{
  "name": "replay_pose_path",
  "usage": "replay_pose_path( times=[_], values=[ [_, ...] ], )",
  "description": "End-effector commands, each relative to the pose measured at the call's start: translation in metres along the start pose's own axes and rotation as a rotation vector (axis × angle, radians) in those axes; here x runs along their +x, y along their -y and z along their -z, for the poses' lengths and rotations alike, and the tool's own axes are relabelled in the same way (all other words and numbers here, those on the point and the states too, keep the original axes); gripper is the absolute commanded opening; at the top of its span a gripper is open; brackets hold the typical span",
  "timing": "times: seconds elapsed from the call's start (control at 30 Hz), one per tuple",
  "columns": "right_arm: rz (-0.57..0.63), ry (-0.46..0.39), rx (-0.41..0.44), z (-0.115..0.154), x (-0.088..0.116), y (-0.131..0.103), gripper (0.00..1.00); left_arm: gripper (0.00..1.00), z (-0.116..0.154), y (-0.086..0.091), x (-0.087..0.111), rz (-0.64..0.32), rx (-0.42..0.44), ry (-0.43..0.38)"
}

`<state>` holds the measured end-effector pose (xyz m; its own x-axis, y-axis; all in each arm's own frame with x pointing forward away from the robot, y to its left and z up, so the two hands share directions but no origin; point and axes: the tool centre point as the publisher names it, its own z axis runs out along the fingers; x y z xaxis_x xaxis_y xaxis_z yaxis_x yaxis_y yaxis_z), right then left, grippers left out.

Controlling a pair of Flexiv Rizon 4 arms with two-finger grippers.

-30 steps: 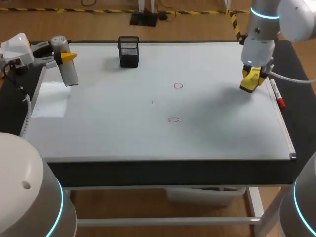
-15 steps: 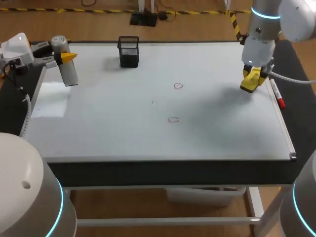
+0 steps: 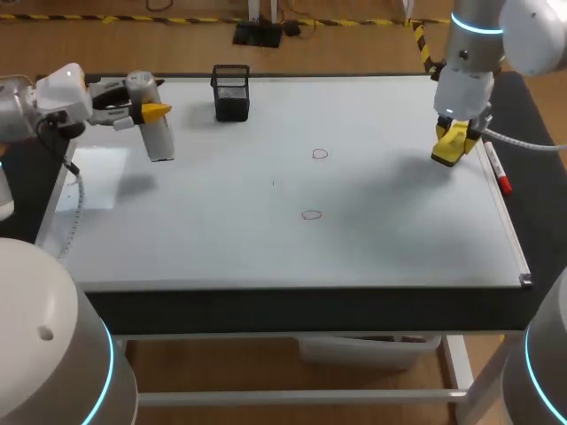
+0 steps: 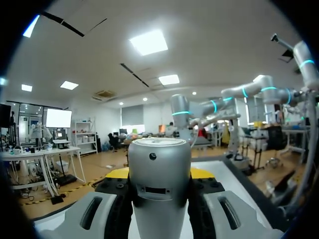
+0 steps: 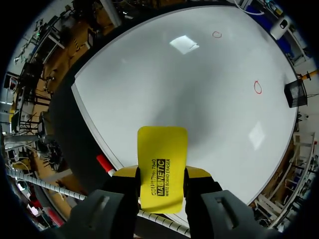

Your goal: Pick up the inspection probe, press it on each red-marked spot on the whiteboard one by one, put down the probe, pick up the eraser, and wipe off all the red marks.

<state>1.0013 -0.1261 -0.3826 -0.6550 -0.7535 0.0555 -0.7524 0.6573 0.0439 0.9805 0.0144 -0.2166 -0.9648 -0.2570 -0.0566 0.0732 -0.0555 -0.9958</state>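
Whiteboard (image 3: pixel 221 239), flat, with two red circles: a far mark (image 3: pixel 320 154) near the centre and a near mark (image 3: pixel 311 214) closer to the front edge. Black mesh holder (image 3: pixel 230 92) stands at the far edge. Left gripper (image 3: pixel 149 112), over the board's far left part, is clamped on the silver inspection probe (image 3: pixel 159 137), which hangs down from between its fingers. Right gripper (image 3: pixel 454 133), near the right edge, pinches the yellow eraser (image 3: pixel 446 150), which juts out ahead of its fingers. Red-capped marker (image 3: pixel 493 164) lies just beside the eraser.
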Motion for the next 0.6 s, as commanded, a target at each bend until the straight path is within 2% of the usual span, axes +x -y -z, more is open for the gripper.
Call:
replay_pose_path(
  times=[0.03, 0.27, 0.6],
  values=[
    [0.002, -0.002, 0.002, 0.001, 0.000, 0.001, 0.00, 0.00, -0.023, 0.001, 0.013, 0.007, -0.005, 0.001],
    [0.002, -0.002, 0.002, 0.001, 0.000, 0.001, 0.00, 0.00, -0.063, 0.000, 0.042, 0.020, -0.001, -0.030],
    [0.002, -0.002, 0.002, 0.001, 0.000, 0.001, 0.00, 0.00, -0.120, -0.011, 0.065, 0.069, -0.001, -0.027]
  ],
)
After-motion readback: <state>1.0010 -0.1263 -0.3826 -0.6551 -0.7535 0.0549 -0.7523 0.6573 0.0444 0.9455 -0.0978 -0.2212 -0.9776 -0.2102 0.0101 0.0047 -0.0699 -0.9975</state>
